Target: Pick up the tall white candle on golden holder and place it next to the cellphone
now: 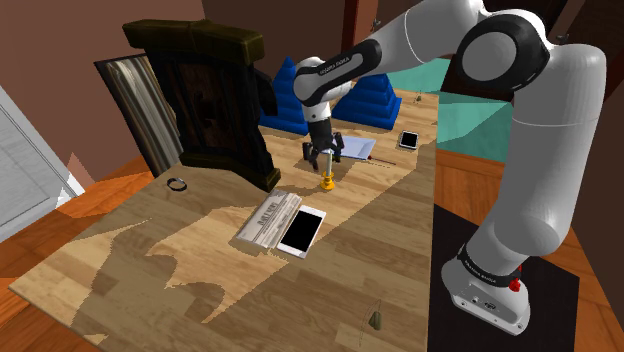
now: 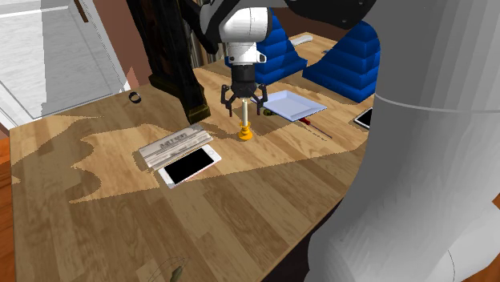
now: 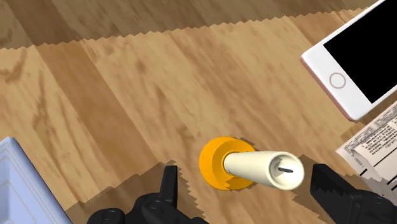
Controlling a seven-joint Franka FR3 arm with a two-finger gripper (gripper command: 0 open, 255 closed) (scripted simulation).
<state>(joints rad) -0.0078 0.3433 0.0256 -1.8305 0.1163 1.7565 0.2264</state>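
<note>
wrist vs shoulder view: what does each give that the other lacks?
Wrist adds the wick atop the candle and the home button on the cellphone. Shoulder adds the white arm, a dark ring, blue stacks and a second phone farther along the table. Both show the candle on its golden holder between the fingers of the open gripper, untouched, plus the cellphone, folded newspaper and white tray.

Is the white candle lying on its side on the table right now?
No, the candle stands upright in its golden holder on the wooden table, under the pincer.
</note>
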